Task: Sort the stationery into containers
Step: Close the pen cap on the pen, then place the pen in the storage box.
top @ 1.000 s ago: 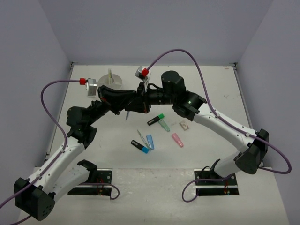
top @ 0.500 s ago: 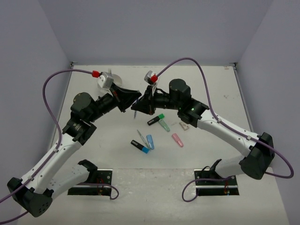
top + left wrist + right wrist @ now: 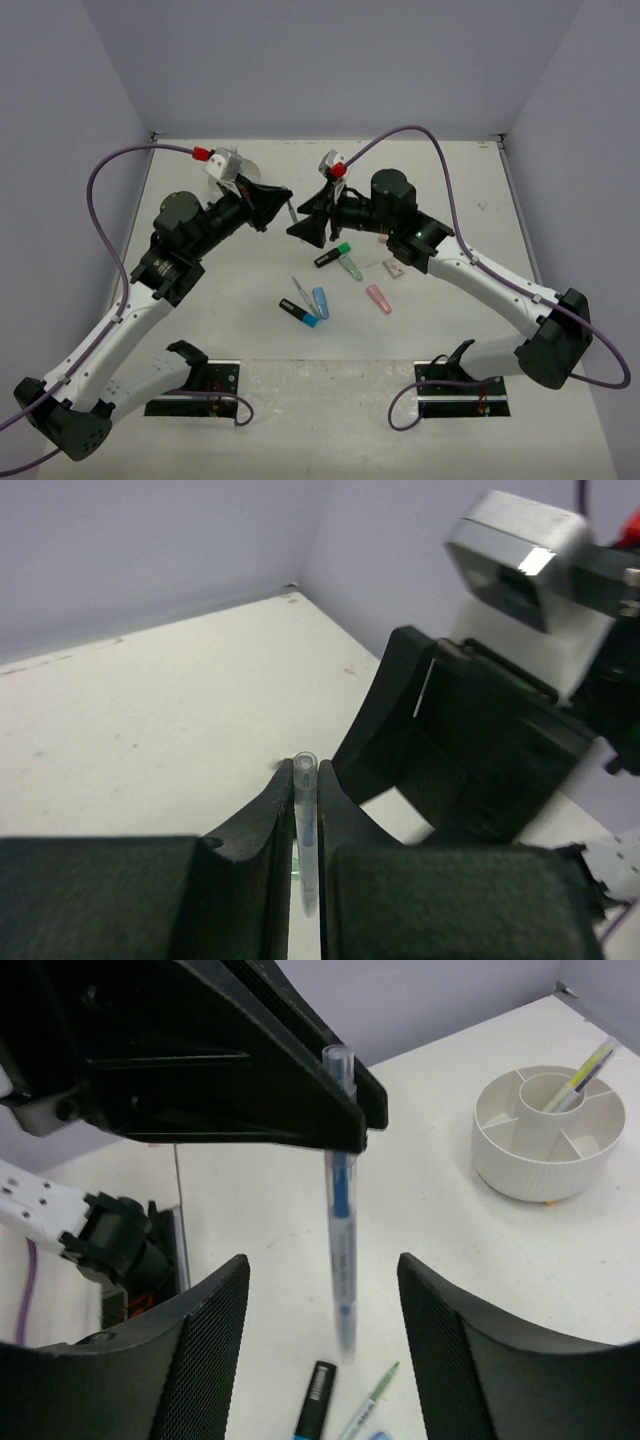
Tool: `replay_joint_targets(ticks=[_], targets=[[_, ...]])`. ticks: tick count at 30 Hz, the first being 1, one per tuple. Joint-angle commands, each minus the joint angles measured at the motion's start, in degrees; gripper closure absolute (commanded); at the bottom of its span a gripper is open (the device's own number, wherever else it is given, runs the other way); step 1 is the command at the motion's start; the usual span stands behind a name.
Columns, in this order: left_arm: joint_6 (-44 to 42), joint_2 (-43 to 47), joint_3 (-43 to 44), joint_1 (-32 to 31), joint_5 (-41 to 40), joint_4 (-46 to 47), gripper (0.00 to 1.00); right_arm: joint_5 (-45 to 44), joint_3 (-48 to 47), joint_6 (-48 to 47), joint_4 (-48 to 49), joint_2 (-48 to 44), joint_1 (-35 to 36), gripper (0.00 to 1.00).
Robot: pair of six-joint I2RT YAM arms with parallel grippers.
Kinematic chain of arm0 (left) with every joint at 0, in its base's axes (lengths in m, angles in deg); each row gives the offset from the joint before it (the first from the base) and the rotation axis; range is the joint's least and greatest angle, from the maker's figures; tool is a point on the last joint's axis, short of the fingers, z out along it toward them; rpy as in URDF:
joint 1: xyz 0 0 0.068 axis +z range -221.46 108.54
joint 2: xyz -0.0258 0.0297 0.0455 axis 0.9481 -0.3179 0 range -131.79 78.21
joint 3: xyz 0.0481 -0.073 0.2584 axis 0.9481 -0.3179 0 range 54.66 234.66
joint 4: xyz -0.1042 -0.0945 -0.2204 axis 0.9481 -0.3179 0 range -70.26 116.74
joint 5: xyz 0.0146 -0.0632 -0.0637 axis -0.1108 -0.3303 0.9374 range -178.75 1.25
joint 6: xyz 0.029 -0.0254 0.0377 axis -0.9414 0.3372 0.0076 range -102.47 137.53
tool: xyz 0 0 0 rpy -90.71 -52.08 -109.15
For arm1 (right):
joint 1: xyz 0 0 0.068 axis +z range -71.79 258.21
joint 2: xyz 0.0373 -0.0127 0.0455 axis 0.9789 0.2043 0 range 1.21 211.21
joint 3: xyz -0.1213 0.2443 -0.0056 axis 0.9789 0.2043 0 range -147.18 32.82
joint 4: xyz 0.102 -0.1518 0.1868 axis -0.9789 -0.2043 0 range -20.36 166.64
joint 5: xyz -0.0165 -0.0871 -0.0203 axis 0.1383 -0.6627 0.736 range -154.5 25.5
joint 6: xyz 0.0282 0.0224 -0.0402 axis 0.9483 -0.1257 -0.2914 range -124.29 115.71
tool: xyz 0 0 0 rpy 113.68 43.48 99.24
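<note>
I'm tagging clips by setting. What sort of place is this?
Probably a robot lab test cell: plain lavender walls box in a white table, the left arm and right arm are bolted at its near edge, and loose highlighters and a divided white tub sit on it.

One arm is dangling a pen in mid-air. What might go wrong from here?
The left jaws pinch the pen only near its top end, so it may swing or slip out. The right jaws stand open close to it and might knock it pulling away. The tub has narrow compartments; the drop might miss.
</note>
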Motion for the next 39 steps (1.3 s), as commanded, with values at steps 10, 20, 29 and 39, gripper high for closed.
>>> replay_joint_targets(ticks=[10,20,29,39], targets=[[-11.41,-20.37,15.24,7.95,-50.51,9.2,1.0,-20.79,12.63,1.95,1.71,-13.45,-1.19,0.01],[-15.46,-40.67,27.5,17.26,-46.24,17.63,1.0,-20.72,17.8,3.59,2.28,-16.6,-1.19,0.01],[-13.99,-45.86,19.53,17.52,-45.32,25.12,1.0,-18.5,18.09,3.61,2.85,-17.13,-1.19,0.01],[-7.05,-47.32,10.66,17.65,-46.65,27.21,0.67,-19.56,17.33,4.14,2.77,-15.59,-1.19,0.01]])
